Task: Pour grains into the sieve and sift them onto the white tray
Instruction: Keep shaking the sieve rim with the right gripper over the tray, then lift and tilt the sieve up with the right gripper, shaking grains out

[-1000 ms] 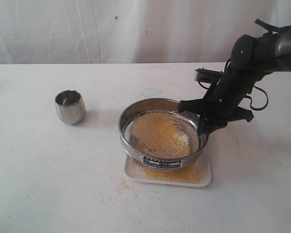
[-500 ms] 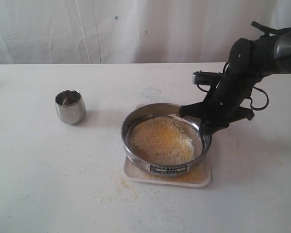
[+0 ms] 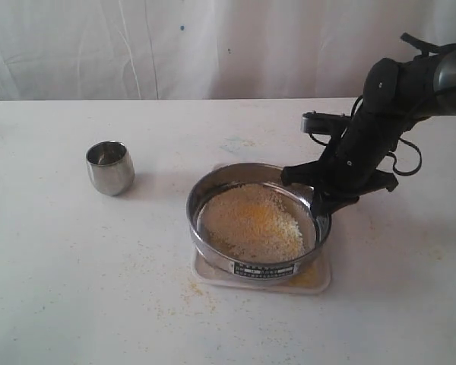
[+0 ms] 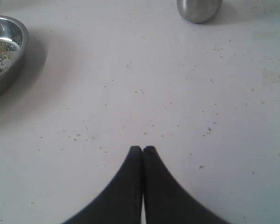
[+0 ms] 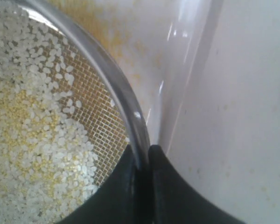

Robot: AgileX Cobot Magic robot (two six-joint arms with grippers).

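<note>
So, the right gripper [image 3: 317, 199] is seen clamped on the rim of the sieve [image 3: 200, 194], on the side facing the right arm. In the right wrist view the thin steel wall is pinched between the two dark fingers [image 5: 168, 186], one inside the ring and one outside.

The sieve is placed over the white tray [image 3: 317, 283], with only the tray's near edge and corner left showing from under it. Whether it's resting on the tray or held just above can't really be told. A small dark label plate [image 3: 264, 268] is seen on the front of the wall.

The grains [image 3: 252, 222] are spread across most of the mesh [image 5: 100, 119]: mostly pale off-white bits, with a yellower patch near the middle. Some fine yellow dust is seen on the tray, and more is scattered on the table [image 3: 61, 289] around it.

The left gripper [image 4: 143, 149] is held over bare table with its fingertips pressed together and nothing between them. A small rounded steel cup [image 3: 109, 166] is parked upright, well off to the left of the sieve.
</note>
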